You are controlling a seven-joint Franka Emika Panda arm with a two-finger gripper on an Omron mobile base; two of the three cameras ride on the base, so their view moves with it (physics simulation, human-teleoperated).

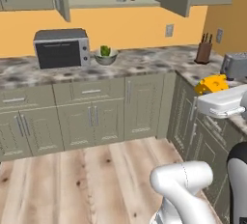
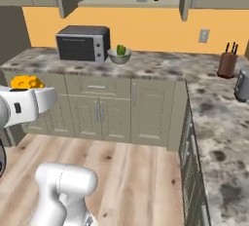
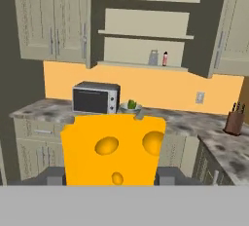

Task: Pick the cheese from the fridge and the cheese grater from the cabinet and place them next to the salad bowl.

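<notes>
Kitchen counter (image 1: pixel 144 63) far off; cheese (image 3: pixel 113 149) clamped in claw (image 3: pixel 113 180).

In the hand view the cheese (image 3: pixel 113 149) hides the tool's fingertips and part of the salad bowl (image 3: pixel 130 106), while the cheese grater (image 3: pixel 153 57) on the cabinet (image 3: pixel 146 49) shelf is small but visible.

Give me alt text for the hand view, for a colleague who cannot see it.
A yellow-orange cheese wedge with round holes sits clamped in the tool close to the camera. Behind it, across the kitchen, a round pale grey salad bowl of green lettuce stands beside a dark grey toaster oven on the speckled counter, below an open khaki cabinet.
</notes>
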